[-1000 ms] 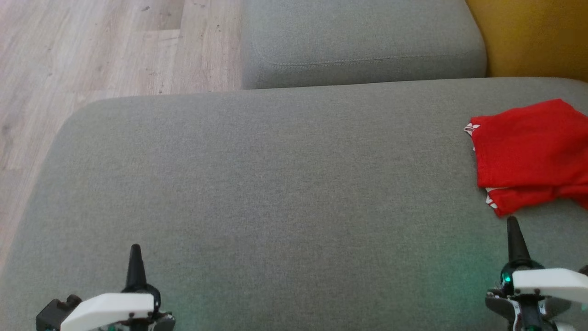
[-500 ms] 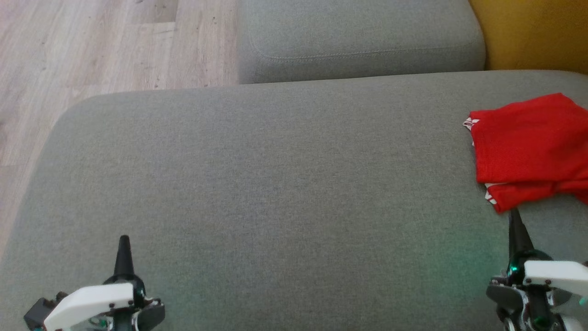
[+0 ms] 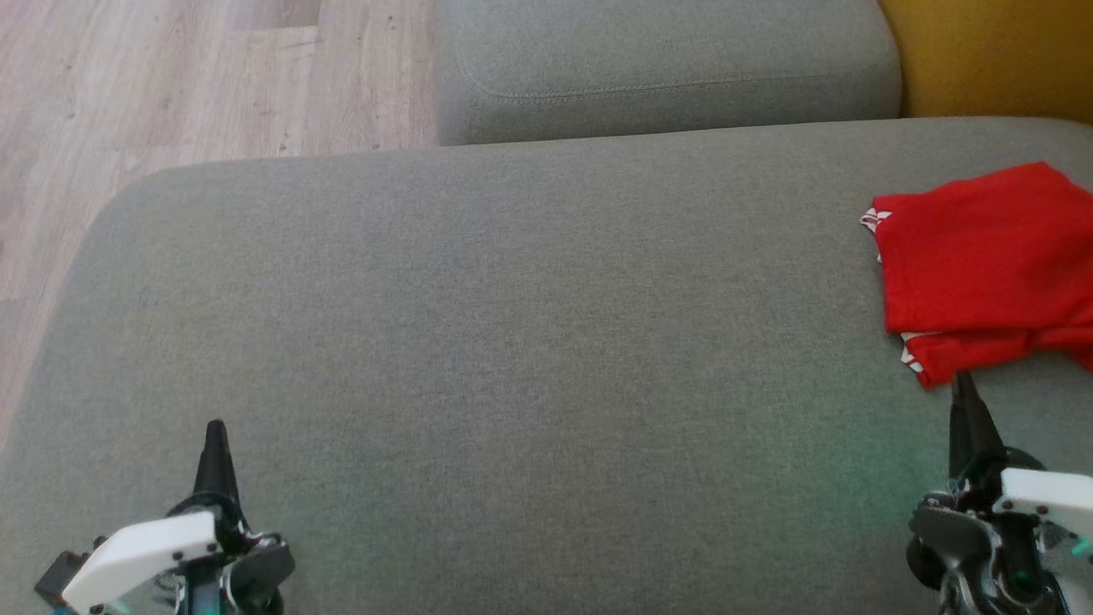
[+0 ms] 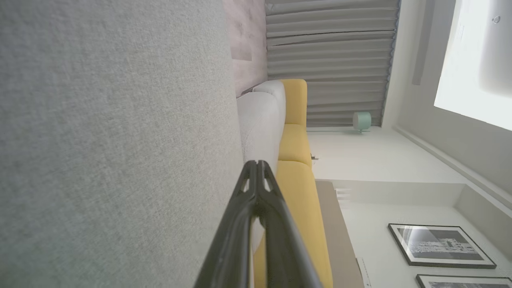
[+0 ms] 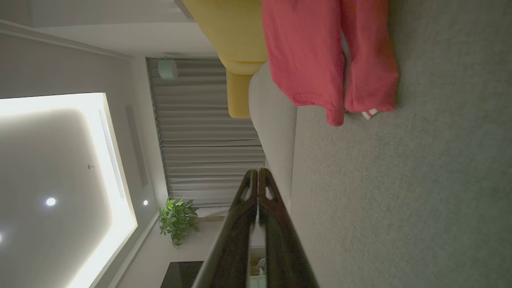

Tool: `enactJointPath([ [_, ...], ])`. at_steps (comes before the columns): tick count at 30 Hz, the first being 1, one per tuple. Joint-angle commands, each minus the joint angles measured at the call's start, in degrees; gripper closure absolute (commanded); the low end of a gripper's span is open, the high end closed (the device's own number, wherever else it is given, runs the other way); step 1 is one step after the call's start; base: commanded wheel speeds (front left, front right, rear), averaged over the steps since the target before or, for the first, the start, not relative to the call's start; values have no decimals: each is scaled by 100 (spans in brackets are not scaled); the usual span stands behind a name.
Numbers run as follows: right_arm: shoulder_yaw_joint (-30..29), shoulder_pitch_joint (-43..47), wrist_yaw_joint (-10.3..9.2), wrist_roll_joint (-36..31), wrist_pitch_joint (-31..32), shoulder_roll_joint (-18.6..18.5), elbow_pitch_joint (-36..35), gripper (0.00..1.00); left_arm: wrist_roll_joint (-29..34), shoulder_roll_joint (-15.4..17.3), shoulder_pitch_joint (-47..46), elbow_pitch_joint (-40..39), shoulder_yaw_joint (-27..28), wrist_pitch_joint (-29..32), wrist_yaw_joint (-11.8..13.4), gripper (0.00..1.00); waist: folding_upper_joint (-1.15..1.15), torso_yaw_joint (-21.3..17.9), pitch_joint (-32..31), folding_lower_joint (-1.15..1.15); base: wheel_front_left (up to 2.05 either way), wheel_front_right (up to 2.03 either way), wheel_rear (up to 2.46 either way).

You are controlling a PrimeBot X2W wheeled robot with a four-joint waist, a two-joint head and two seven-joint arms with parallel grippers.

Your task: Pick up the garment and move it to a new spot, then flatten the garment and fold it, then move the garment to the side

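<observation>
The garment (image 3: 982, 265) is red with white trim and lies folded at the far right of the grey sofa seat (image 3: 512, 342). It appears again in the right wrist view as a red folded garment (image 5: 320, 56) lying on the grey cushion. My right gripper (image 3: 963, 384) is shut, its tip just short of the garment's near edge and holding nothing. My left gripper (image 3: 215, 430) is shut and empty at the lower left, far from the garment. In the wrist views both the left gripper (image 4: 257, 163) and the right gripper (image 5: 257, 171) have their fingers pressed together.
A grey back cushion (image 3: 666, 68) lies beyond the seat, with a yellow cushion (image 3: 990, 51) at the top right. Wood floor (image 3: 171, 85) runs past the seat's left edge. The wide grey seat spreads between the two grippers.
The head view has shifted, so the whole scene sits slightly higher. Both grippers reach a little farther up the seat, the right tip now close to the garment's edge. The garment lies as before.
</observation>
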Motion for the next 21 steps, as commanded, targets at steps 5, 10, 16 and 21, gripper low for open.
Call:
enactJointPath([
  [5, 101, -411, 40, 243, 71, -43, -179, 100, -194, 60, -337, -163, 277, 86, -83, 100, 0, -7, 14, 0, 0, 0, 0],
  [10, 101, -411, 40, 243, 71, -43, -179, 100, -185, 52, -338, -162, 287, 95, -83, 100, 0, -7, 14, 0, 0, 0, 0],
  [16, 101, -411, 40, 243, 71, -43, -179, 100, -175, 44, -339, -162, 299, 104, -83, 100, 0, -7, 14, 0, 0, 0, 0],
  [21, 102, -411, 40, 243, 70, -43, -179, 100, -167, 37, -340, -162, 309, 112, -83, 100, 0, -7, 14, 0, 0, 0, 0],
])
